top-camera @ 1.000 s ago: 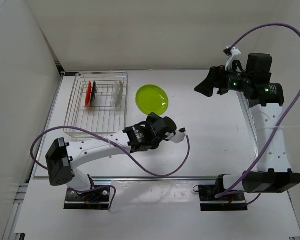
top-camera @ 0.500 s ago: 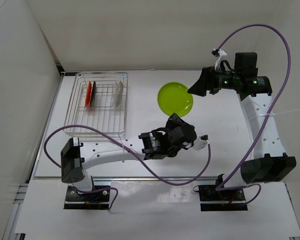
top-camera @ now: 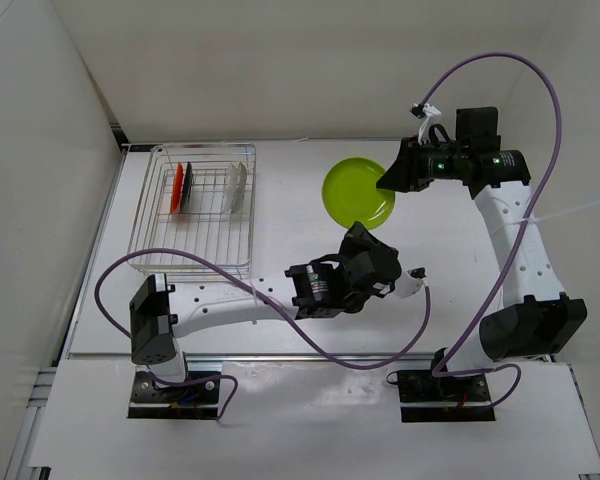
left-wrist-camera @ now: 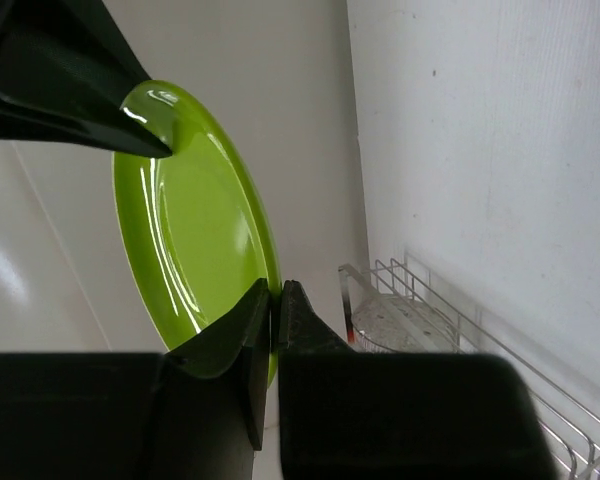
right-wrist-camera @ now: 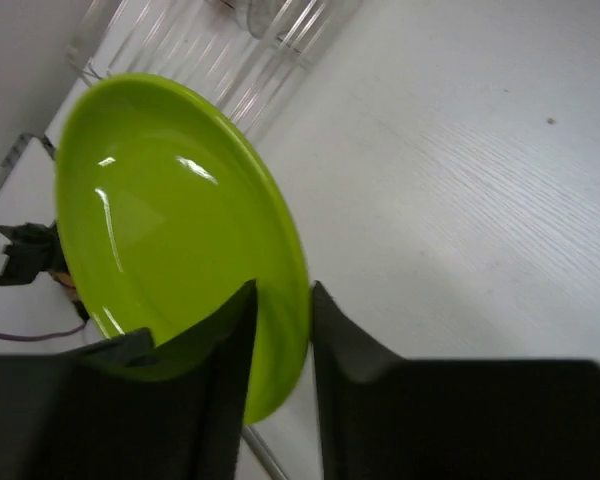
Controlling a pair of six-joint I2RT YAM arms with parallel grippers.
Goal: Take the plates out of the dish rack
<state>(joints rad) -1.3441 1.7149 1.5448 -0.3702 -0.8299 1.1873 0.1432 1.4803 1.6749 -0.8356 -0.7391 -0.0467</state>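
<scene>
A lime green plate [top-camera: 358,192] hangs above the table's middle right, between both arms. My left gripper [top-camera: 364,233] is shut on its near rim; in the left wrist view the jaws [left-wrist-camera: 275,300] pinch the plate [left-wrist-camera: 195,240]. My right gripper [top-camera: 388,183] straddles the opposite rim, its jaws [right-wrist-camera: 282,300] closing on the plate [right-wrist-camera: 170,220]. The silver wire dish rack [top-camera: 145,240] stands at the back left. In it a red-orange plate [top-camera: 181,186], a black plate [top-camera: 190,192] and a clear plate [top-camera: 237,187] stand on edge.
Grey walls close the table off at the back and left. A purple cable [top-camera: 380,355] loops from the left arm over the near table. In the left wrist view the rack [left-wrist-camera: 500,345] with the clear plate [left-wrist-camera: 405,322] lies behind the green plate.
The left arm carried the green plate right, away from the rack. The right arm swung in toward it and its wide-open jaws are closing onto the plate's right rim.
</scene>
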